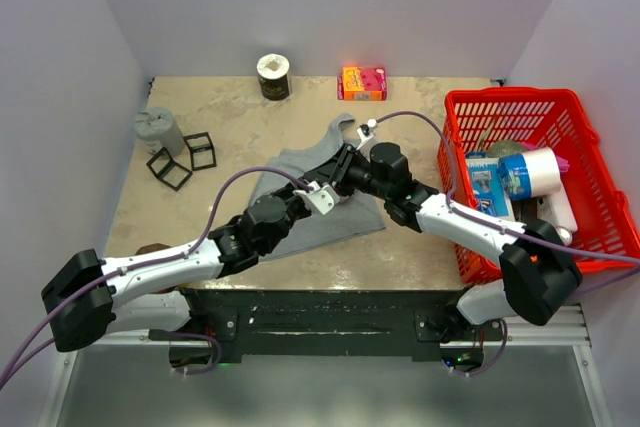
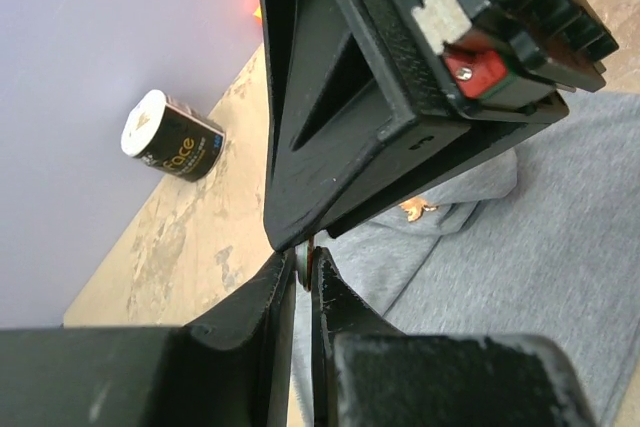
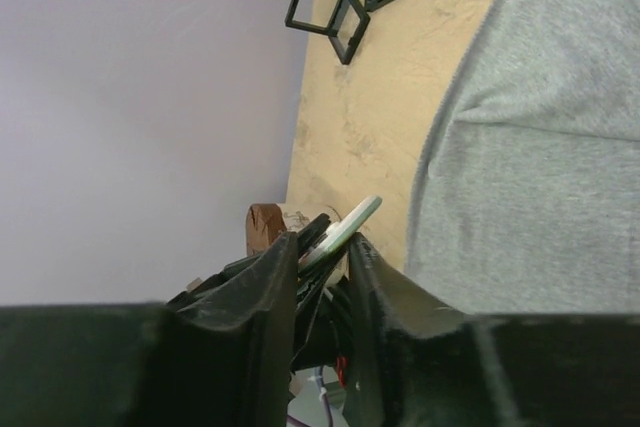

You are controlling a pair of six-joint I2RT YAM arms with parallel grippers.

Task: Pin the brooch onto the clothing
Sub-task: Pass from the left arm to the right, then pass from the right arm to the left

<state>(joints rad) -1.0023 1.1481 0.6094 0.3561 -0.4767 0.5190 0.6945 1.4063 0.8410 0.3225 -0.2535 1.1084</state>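
Tan worktop (image 1: 250, 137) has the grey clothing (image 1: 350, 217) lying rumpled in the middle, and both arms meet right over it. Left tool (image 2: 305, 259) has its jaws squeezed down to a thin slit, can't tell if anything's pinched in there. Right tool (image 3: 322, 239) is almost tip to tip with it, jaws part-way apart, the thin pale brooch between them. The tiny orange decoration (image 2: 415, 209) sits on a fold of the clothing just under the right tool

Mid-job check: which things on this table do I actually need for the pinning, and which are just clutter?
Needed: brooch; grey tank top.
Lying about: red basket; orange box; black-labelled roll; grey cylinder; black wire cubes.
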